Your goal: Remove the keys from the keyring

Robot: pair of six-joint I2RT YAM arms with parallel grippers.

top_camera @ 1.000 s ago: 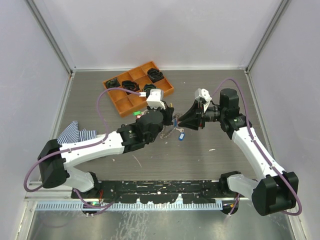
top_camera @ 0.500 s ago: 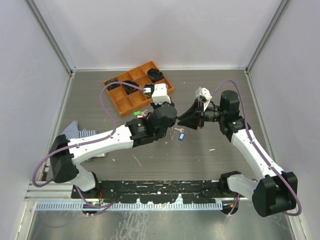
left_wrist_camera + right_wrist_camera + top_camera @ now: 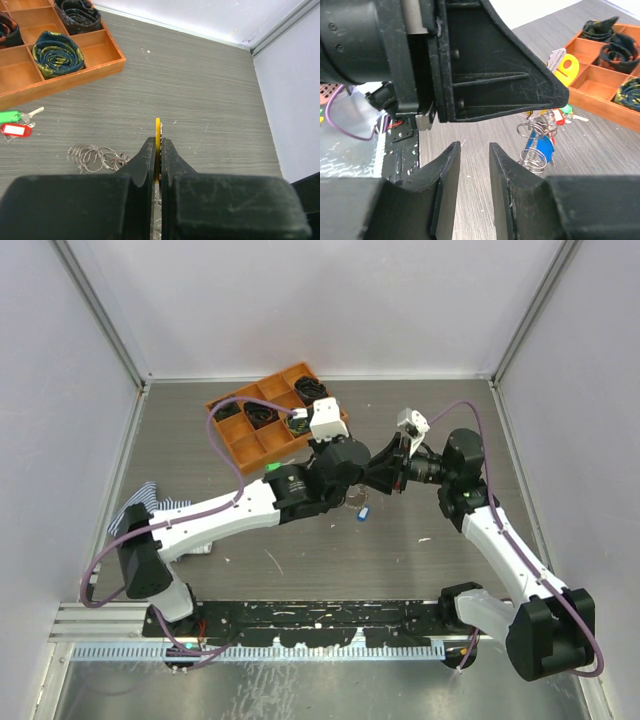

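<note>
My left gripper is shut on a yellow-tagged key, its tag seen edge-on between the fingers. In the right wrist view that yellow tag sticks out past the left gripper's black fingers. The keyring, a chain of silver rings, dangles below it with a blue-tagged key. Red-tagged and green-tagged keys lie near the tray. My right gripper stands open and empty, just beside the left one. From above, both grippers meet over the blue tag.
An orange compartment tray holding black coiled bundles sits at the back left, close behind the left wrist. A striped cloth lies at the left edge. The black rail runs along the near edge.
My left arm has shifted its wrist slightly back with the yellow key, staying close beside the right gripper. The right gripper has lifted slightly. Both jaw openings look unchanged.
</note>
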